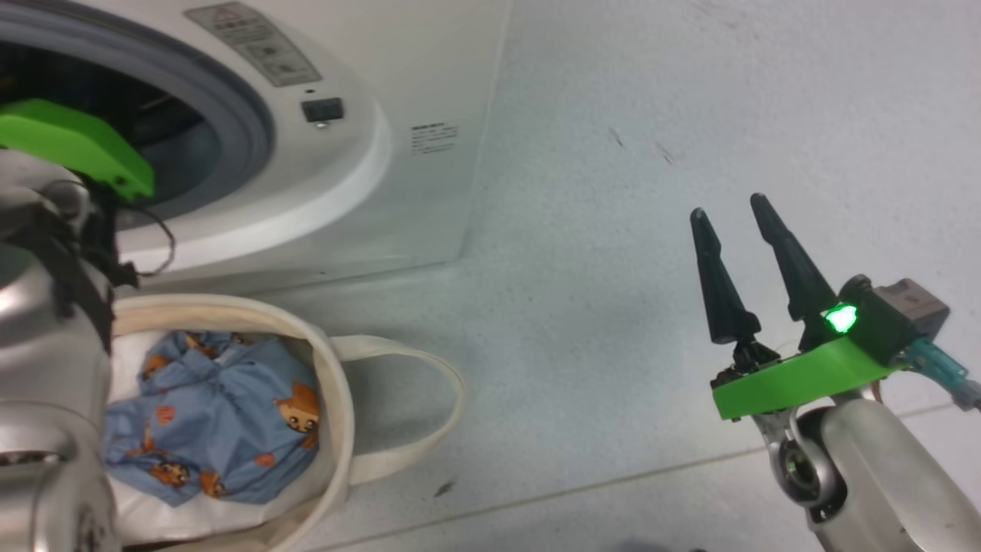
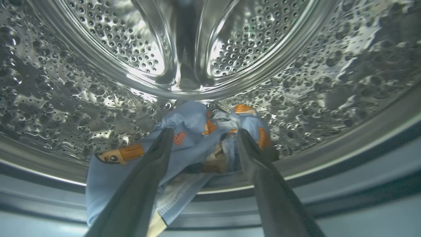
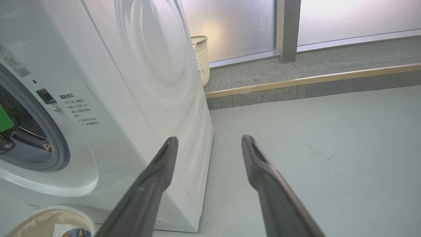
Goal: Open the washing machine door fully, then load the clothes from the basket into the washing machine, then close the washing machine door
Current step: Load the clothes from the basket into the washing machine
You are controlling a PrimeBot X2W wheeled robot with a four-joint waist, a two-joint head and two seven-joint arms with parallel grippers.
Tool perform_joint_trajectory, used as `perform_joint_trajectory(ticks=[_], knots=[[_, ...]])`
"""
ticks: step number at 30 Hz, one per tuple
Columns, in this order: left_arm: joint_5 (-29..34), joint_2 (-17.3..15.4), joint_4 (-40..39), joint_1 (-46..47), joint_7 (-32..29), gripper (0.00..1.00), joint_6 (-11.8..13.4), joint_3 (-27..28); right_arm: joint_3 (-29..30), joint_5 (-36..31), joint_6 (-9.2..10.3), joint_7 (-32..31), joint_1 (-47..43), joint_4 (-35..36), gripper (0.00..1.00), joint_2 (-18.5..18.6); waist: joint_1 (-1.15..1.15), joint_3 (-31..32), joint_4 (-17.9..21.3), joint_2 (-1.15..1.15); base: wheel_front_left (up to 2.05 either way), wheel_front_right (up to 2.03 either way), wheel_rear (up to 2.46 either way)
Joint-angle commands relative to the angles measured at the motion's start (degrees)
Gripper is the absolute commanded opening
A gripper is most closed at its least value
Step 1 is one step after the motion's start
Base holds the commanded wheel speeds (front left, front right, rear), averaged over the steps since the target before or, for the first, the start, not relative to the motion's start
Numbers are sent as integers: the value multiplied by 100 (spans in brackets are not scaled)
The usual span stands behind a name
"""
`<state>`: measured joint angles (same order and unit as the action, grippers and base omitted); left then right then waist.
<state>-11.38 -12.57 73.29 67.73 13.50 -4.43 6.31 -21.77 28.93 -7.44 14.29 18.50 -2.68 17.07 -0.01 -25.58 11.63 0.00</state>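
Far left, head view: green-mounted arm reaching into the grey rubber-ringed opening (image 1: pixel 249 115) of the big white front-loading washing machine (image 1: pixel 429 77). Opening unblocked; door judged swung clear, position not tellable.

Left pincer (image 2: pixel 204 131) inside the perforated steel drum (image 2: pixel 98 42), long dark fingers spread wide, nothing pinched. Between and beneath them: light blue clothes printed with orange-brown cartoon animals (image 2: pixel 190 121), bunched at the drum's front, one flap trailing over the lip. Judged a drop-off pose: spread wide to let cloth fall instead of dragging back out.

Below the opening: small round cream canvas basket (image 1: pixel 230 310) with looping handles, on the floor just beside the machine, presumably for short carries. More of the same printed clothes (image 1: pixel 214 414) bunched inside on white padding (image 1: pixel 191 514). Loading judged part done.

Right: right pincer (image 1: pixel 730 208) well apart over bare grey floor (image 1: pixel 613 115), fingers wide, empty, likely parked clear of the working arm.

Views compared. Left wrist: drum interior and the cloth in it, hidden from head view behind the arm. Head: basket contents. Right wrist: machine's side panel, pale lattice hamper (image 3: pixel 201 59) behind it, raised step (image 3: pixel 312 79).
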Motion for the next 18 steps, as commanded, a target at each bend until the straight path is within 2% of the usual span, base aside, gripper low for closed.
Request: perform_joint_trajectory(ticks=[1, 5, 11, 18], knots=[[-35, -183, -157, -172, 90, 100, -62, 37, -112, 44, -5, 71, 22, 98, 100, -8, 1, 136, -122, 0, 0, 0, 0], [-110, -99, -348, -471, 141, 100, -169, 50, -171, 101, -5, 71, 40, 13, 100, -84, 1, 280, -252, 0, 0, 0, 0], [-160, 25, -1338, -1339, 148, 100, -272, 65, -235, 179, -5, 71, 67, -145, 100, -200, 1, 566, -523, 0, 0, 0, 0], [-249, 134, -2016, -2352, 149, 100, -302, -72, -303, 267, -5, 71, 15, -305, 100, -297, 1, 1028, -738, 0, 0, 0, 0]])
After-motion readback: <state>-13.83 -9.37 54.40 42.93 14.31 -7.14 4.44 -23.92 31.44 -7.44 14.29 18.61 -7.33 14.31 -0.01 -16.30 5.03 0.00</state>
